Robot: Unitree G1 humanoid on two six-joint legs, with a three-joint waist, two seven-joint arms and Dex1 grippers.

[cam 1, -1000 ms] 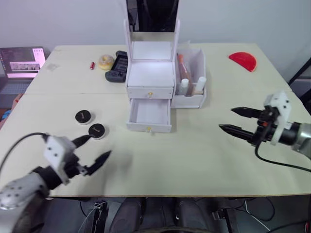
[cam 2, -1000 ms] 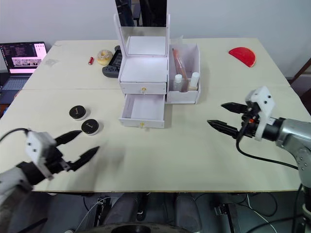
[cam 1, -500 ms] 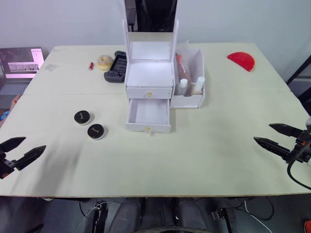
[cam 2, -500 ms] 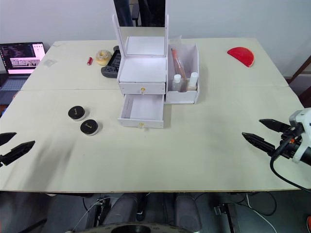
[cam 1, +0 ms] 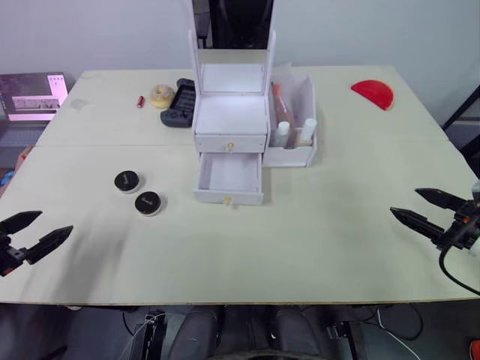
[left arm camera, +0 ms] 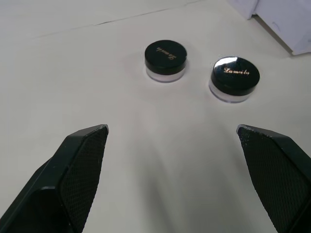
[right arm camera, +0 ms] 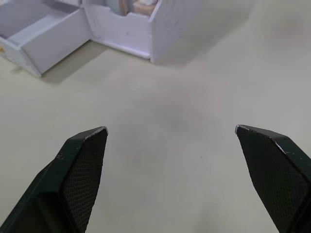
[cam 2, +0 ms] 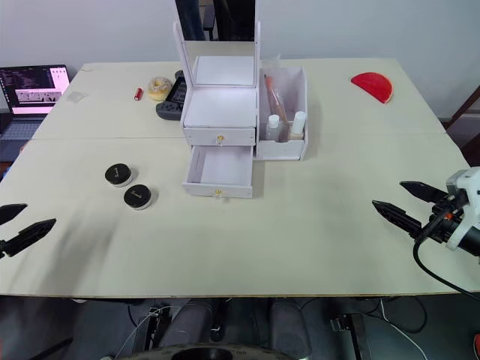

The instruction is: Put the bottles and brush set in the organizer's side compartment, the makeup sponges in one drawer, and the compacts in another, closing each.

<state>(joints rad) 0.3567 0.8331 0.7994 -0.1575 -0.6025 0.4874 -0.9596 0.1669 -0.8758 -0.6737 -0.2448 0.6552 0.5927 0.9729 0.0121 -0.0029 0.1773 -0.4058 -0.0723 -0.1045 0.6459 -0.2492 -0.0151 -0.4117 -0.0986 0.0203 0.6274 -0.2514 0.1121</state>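
Compacts (left arm camera: 199, 71) ahead of left pincer (left arm camera: 172, 189)

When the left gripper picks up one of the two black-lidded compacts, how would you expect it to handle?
The nearer compact looks rigid and small, so probably light. Its glossy lid reflects light, so it may be slippery; gripping the round side wall could let it squirt out. Squat and flat-based, it seems unlikely to tip, though on edge it would probably roll. The left gripper is open wider than the compact.
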